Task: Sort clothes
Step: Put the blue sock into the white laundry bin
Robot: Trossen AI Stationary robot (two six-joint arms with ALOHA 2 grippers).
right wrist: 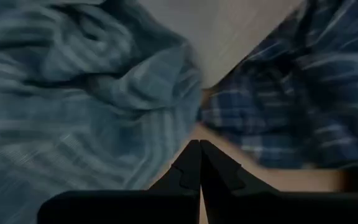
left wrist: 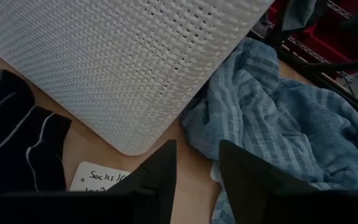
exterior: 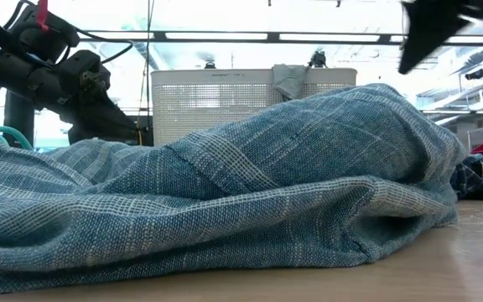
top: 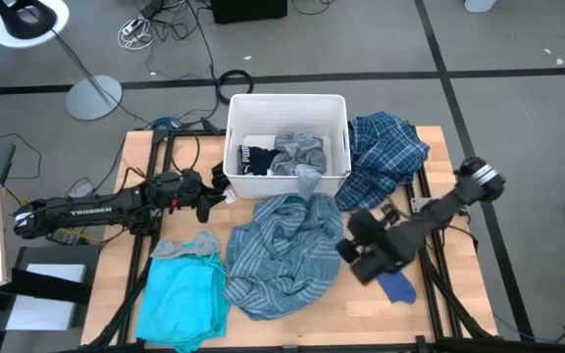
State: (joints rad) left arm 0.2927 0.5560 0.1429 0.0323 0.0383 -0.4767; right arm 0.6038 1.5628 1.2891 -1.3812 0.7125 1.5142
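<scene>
Clothes lie spread across the wooden table [top: 430, 294]: a blue-grey striped shirt [top: 282, 250] in the middle, a turquoise garment [top: 179, 294] at the near left corner, a navy-white plaid shirt [top: 385, 152] at the far right, and grey and dark striped pieces [top: 282, 157] inside the white bin [top: 285, 103].

Only the high view shows this whole layout. The low view is almost filled by the striped shirt's bulk, the bin's mesh wall rising behind it. The left wrist view alone shows the writing on a label [left wrist: 98, 177] on the table by the bin's corner, with a dark striped piece [left wrist: 17, 146] beside it.

The left gripper [left wrist: 194, 165] reaches in level from the left, its fingers partly apart and empty, just short of the bin's near left corner; the striped shirt lies just beyond it.

The right gripper [right wrist: 199, 162] angles in from the right, fingers pressed together on nothing, between the striped shirt's edge and the plaid shirt, over a narrow strip of bare table.
</scene>
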